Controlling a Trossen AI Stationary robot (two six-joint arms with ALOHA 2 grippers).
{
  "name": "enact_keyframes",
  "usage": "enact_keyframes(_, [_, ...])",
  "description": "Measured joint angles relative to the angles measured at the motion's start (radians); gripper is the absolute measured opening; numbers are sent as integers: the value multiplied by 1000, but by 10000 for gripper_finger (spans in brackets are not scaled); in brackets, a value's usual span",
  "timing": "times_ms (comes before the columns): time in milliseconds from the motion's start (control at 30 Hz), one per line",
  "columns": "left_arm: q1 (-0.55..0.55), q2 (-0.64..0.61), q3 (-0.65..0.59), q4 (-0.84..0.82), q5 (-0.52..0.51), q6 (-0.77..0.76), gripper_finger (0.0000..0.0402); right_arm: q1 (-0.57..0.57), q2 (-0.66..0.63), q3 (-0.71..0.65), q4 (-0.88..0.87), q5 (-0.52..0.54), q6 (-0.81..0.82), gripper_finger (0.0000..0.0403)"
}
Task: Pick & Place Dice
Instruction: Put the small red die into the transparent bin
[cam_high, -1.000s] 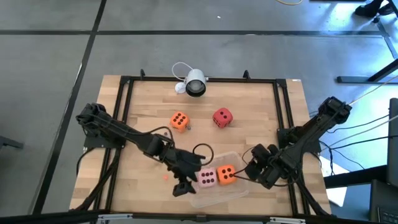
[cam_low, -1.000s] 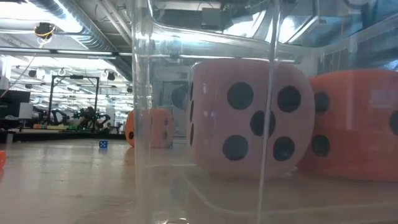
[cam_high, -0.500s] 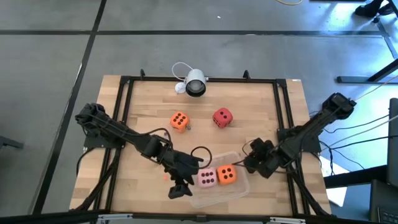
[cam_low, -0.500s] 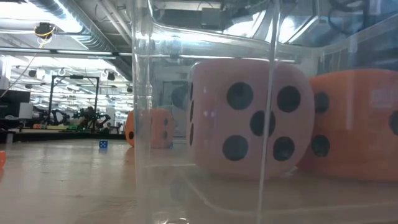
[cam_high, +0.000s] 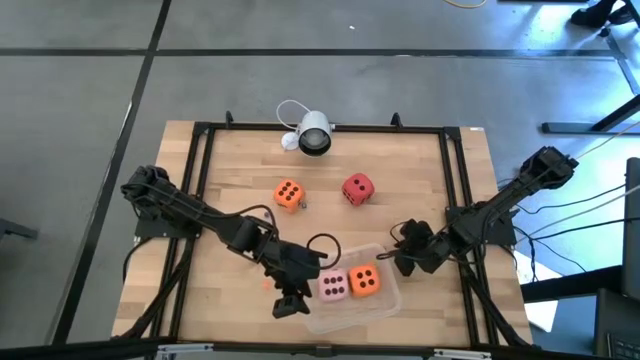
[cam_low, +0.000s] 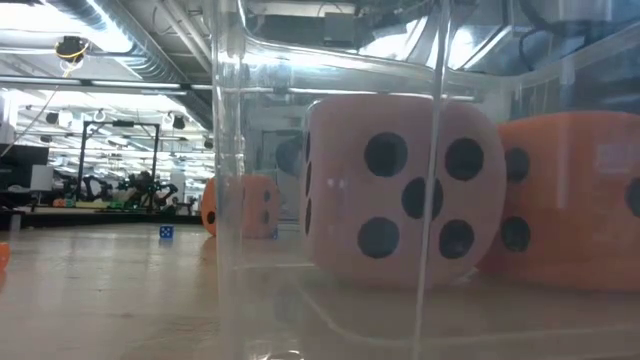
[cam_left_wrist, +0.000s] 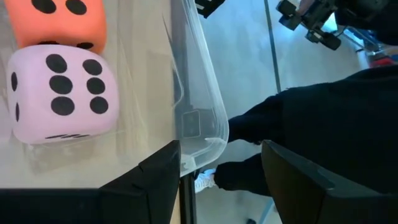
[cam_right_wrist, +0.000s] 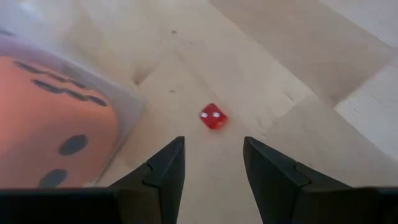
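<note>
Now right pincer (cam_high: 403, 252) clear of tub (cam_high: 385, 301).

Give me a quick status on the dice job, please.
Left hand open at tub edge; right hand open, empty beside it. Pink die, orange die in tub. Second orange die, red die unobstructed.

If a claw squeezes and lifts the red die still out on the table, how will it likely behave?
The red die looks soft with rounded edges, so it would probably dent under the squeeze rather than slip. It seems light for its bulk. Sitting flat on the table, it should slide or tumble one face, not roll away.
</note>
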Motion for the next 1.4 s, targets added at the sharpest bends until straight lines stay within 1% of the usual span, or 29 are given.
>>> enact_keyframes(67, [0,0,0,0,1,-8,214,0,-1,-6,27,-2,-52,162])
enact_keyframes(367, [0,0,0,1,0,-53,214,-8,-1,-6,42,16,-327,162])
enact_keyframes(500, [0,0,0,1,-1,-76,214,-24,-1,-6,42,44,-472,162])
enact_keyframes(600, [0,0,0,1,-1,-97,214,-51,2,-6,42,32,-580,162])
enact_keyframes(667, [0,0,0,1,-1,-106,214,-69,13,-6,42,13,-622,162])
enact_keyframes(767, [0,0,0,1,-4,-118,214,-88,35,-6,42,-4,-667,162])
enact_keyframes(933, [0,0,0,15,-8,-120,214,-108,57,-6,84,11,-714,162])
enact_keyframes(1000, [0,0,0,22,-9,-120,214,-118,63,-6,100,-19,-738,162])
enact_keyframes(1067, [1,0,-1,36,-8,-119,214,-124,75,-6,101,-38,-739,162])
enact_keyframes(1200, [9,0,-1,40,-8,-125,214,-124,97,-6,115,-38,-744,162])
enact_keyframes(1400, [21,0,-1,40,-8,-133,214,-125,120,-6,141,-78,-764,162])
